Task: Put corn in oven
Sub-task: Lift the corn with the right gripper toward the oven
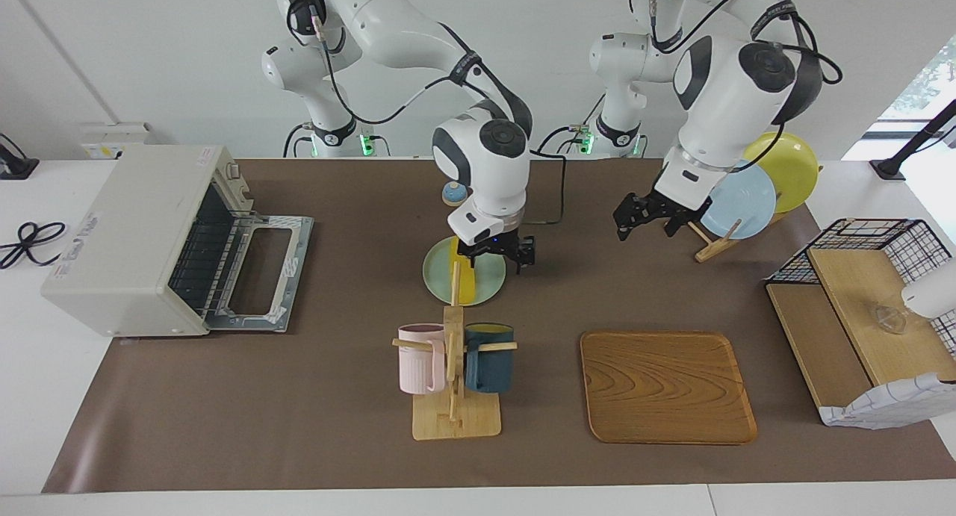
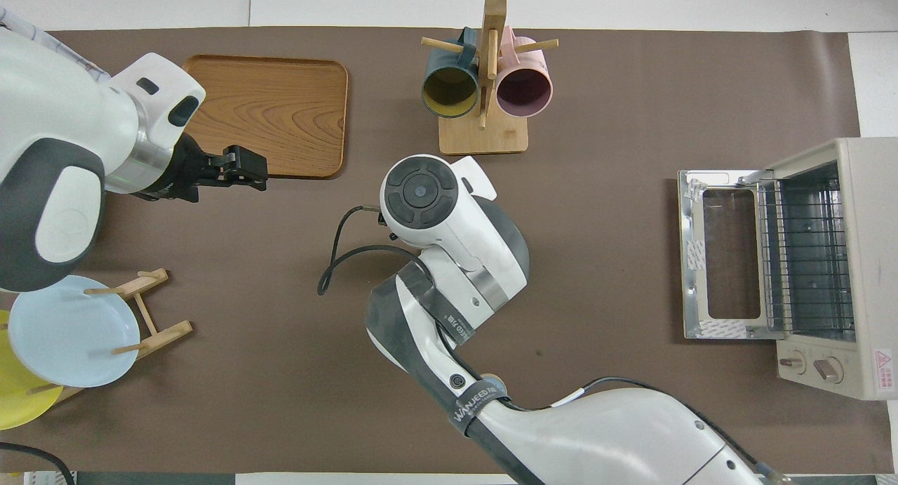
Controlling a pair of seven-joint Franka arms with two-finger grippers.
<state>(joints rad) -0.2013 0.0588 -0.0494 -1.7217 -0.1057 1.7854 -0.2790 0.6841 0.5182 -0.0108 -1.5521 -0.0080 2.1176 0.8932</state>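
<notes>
The yellow corn [image 1: 466,281] lies on a pale green plate [image 1: 489,286] in the middle of the table. My right gripper [image 1: 497,260] is low over the plate beside the corn, on the side toward the left arm, fingers open, and the corn rests on the plate. In the overhead view my right wrist hides both the corn and the plate. The off-white oven [image 1: 142,240] stands at the right arm's end of the table with its door [image 1: 261,273] dropped open and the rack showing; it also shows in the overhead view [image 2: 859,260]. My left gripper [image 1: 646,228] moves open and empty in the air beside the wooden tray.
A mug tree [image 1: 454,367] with a pink and a blue mug stands farther from the robots than the plate. A wooden tray [image 1: 665,385] lies beside it. A plate rack [image 1: 739,202] and a wire shelf [image 1: 859,314] are at the left arm's end.
</notes>
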